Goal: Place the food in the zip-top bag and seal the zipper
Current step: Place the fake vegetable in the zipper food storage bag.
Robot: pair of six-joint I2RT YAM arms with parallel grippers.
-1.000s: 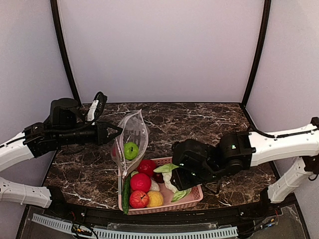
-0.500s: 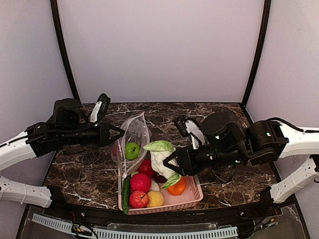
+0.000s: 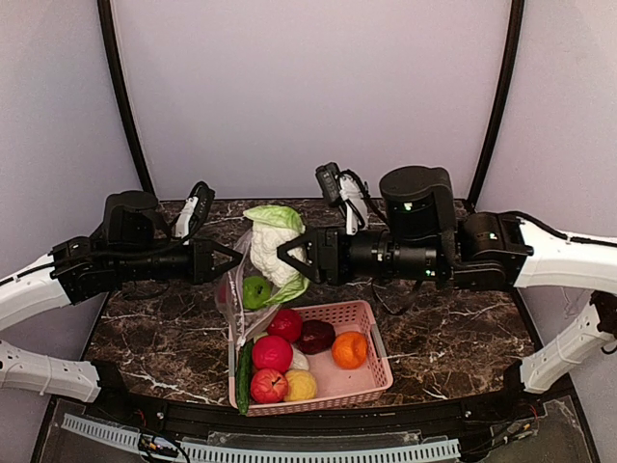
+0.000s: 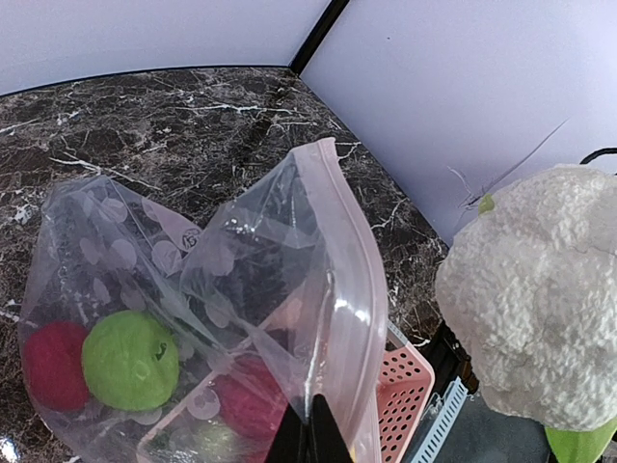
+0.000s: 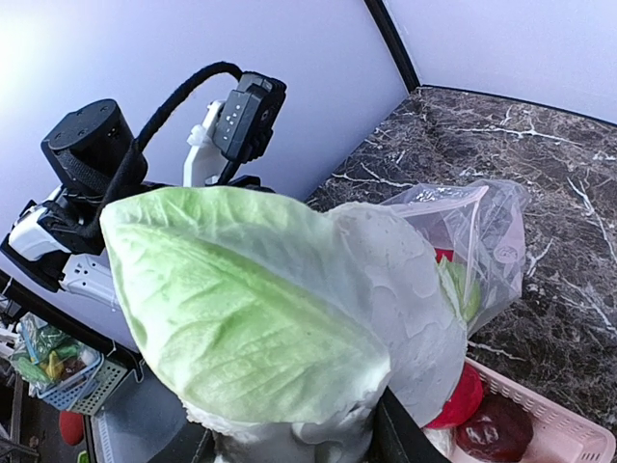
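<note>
**Status:** loading is under way, with sealing a long way off.

**Left side.** Your left hand is clenched on the rim of the bag. It pinches the plastic right at the zipper strip and holds the mouth up and gaping above the counter. The bag hangs tilted from that pinch, with its lower end down by the left corner of the basket.

**Right side.** Your right hand is grasping the cabbage. The cabbage is in the air just beside the bag mouth, on its right side, and is not yet inside.

**Done.**
- A green ball and a red ball lie inside the bag.
- A darker red shape shows through the plastic lower down. You cannot tell whether it is in the bag or in the basket behind it.

**Left to do.**
- Put the cabbage through the mouth.
- Move the basket's load: the red fruits, a dark red piece, an orange ball and a yellow ball.
- Move the cucumber, which lies along the basket's left rim.
- Press the zipper strip shut along its whole length; it is wide open now.

**Judgement.** You are about a quarter through at best. The cabbage looks bulky against the mouth, so expect a snug entry.
</note>
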